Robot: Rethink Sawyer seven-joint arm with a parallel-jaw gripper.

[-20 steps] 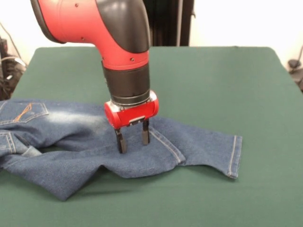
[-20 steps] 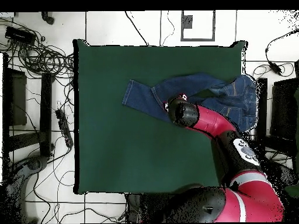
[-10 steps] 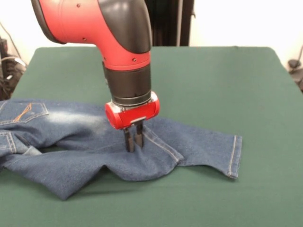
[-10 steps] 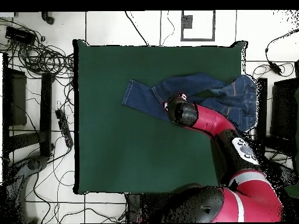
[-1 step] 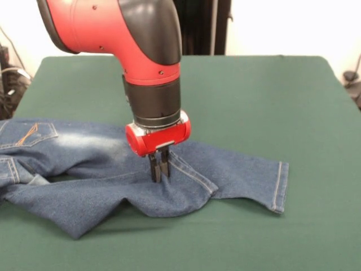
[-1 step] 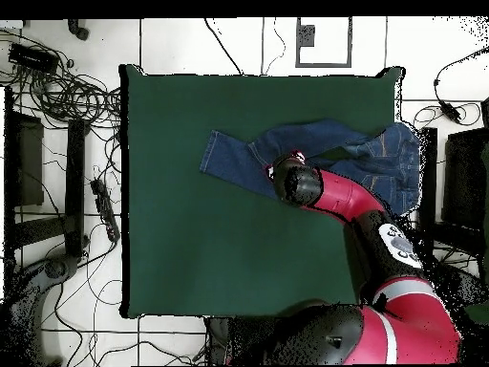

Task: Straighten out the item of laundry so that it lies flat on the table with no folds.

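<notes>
The item of laundry (image 5: 79, 164), a small pair of blue denim jeans with a faded pale patch and an orange-stitched pocket, lies rumpled across the table (image 5: 254, 101). One leg reaches right to its hem, the other is folded at the front. My gripper (image 5: 159, 172) stands upright on the middle of the jeans, shut on a pinch of denim by the leg seam. From above, the jeans (image 6: 239, 158) stretch from the table's (image 6: 191, 248) middle to its right edge, and the arm hides the gripper.
The jeans' waist end hangs at the table's left edge in the front view. Cables (image 6: 57, 86) and dark equipment (image 6: 24, 158) lie on the floor beside the table in the overhead view.
One second ago the fingers stood apart on the denim. They have since closed together on the cloth. The arm has hardly shifted.
</notes>
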